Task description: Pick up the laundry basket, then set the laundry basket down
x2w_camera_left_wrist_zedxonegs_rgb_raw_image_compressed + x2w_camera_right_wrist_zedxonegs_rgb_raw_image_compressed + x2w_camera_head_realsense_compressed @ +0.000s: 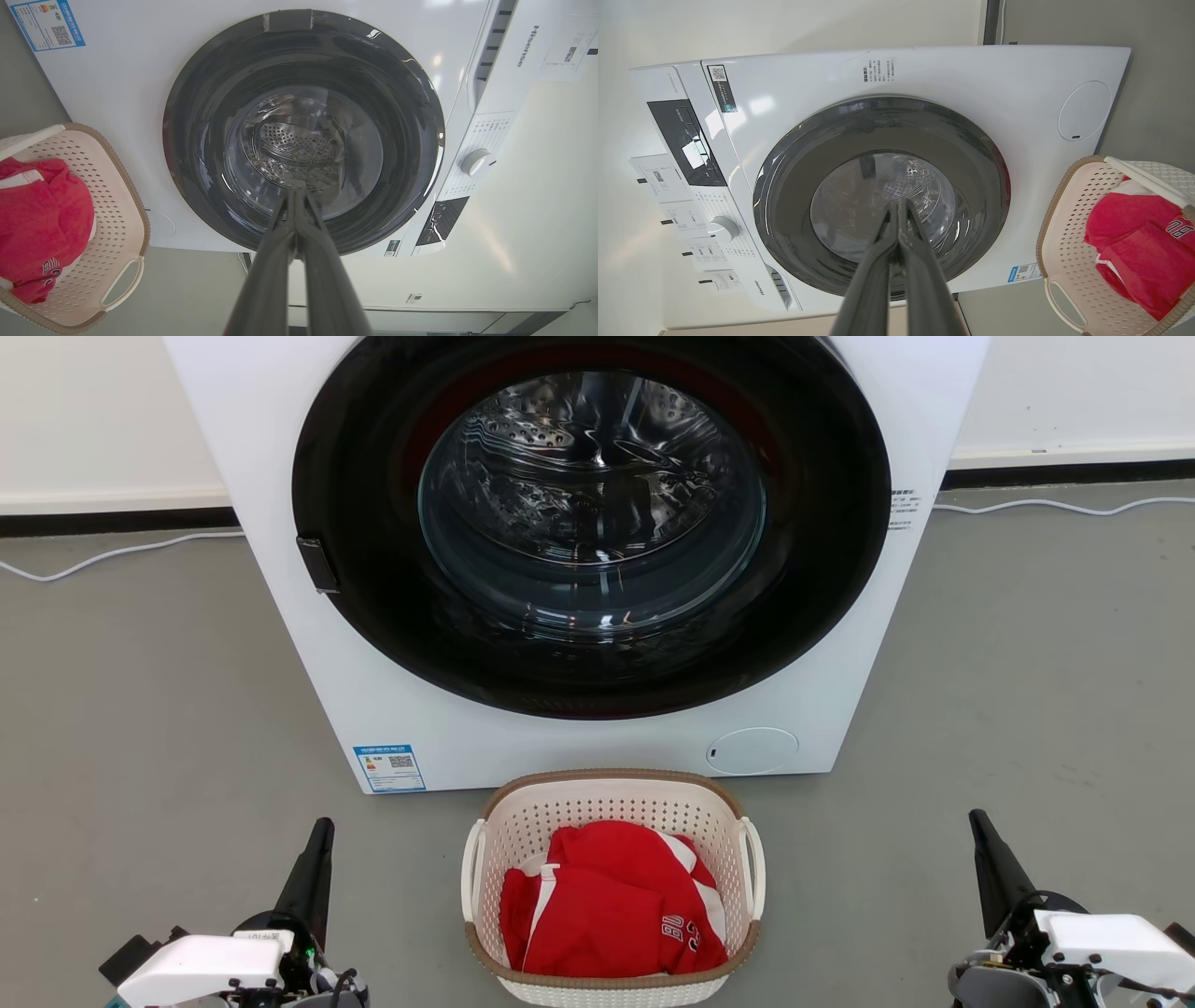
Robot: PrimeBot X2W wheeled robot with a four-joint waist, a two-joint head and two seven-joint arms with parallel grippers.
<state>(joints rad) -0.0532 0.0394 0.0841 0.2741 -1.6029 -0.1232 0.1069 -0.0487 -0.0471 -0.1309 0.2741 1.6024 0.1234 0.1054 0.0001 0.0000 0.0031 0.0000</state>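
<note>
The laundry basket [611, 800] stands on the grey floor just in front of the washing machine, at the bottom centre of the head view. It is cream-white and perforated, with a brown rim and two white side handles, and holds a red garment [611, 901]. The basket also shows at the left edge of the left wrist view [112, 219] and at the right of the right wrist view [1069, 261]. My left gripper [322, 826] is shut and empty, well to the basket's left. My right gripper [977, 819] is shut and empty, well to its right. Both point toward the machine.
A white front-loading washing machine [448, 747] with a dark round door [593, 523] rises right behind the basket. White cables [112, 553] run along the floor by the wall on both sides. Open grey floor [149, 709] lies left and right of the machine.
</note>
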